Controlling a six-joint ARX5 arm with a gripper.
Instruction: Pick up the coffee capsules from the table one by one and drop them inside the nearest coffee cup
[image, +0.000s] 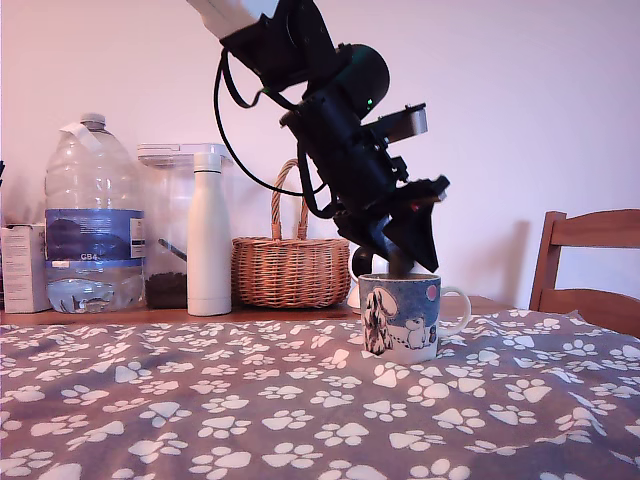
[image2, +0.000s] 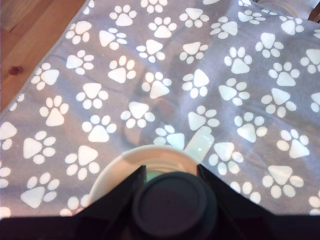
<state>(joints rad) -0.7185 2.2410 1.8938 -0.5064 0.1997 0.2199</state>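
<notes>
Capsule (image2: 174, 204), dark and round, clamped between jaws of gripper (image: 400, 262). Coffee cup (image: 402, 317) directly beneath gripper on worktop (image: 200, 400); white rim (image2: 150, 156) just under capsule. Release needs only straight drop.

- The coffee cup (image: 400, 317) stands on the table (image: 200, 400), towards the exterior view's right, with its handle (image: 458, 310) pointing to that view's right.
- The gripper (image: 402, 262) hangs directly above the cup's mouth, holding a capsule (image2: 174, 204) between its fingers (image: 416, 240).
- Behind the cup, along the table's far edge, from the exterior view's left: a small box (image: 24, 268), a large water bottle (image: 93, 220), a tall bottle (image: 209, 235) in front of a clear container (image: 165, 230), then a wicker basket (image: 290, 265).
- A chair (image: 590, 265) stands behind the table at the exterior view's right edge.
</notes>
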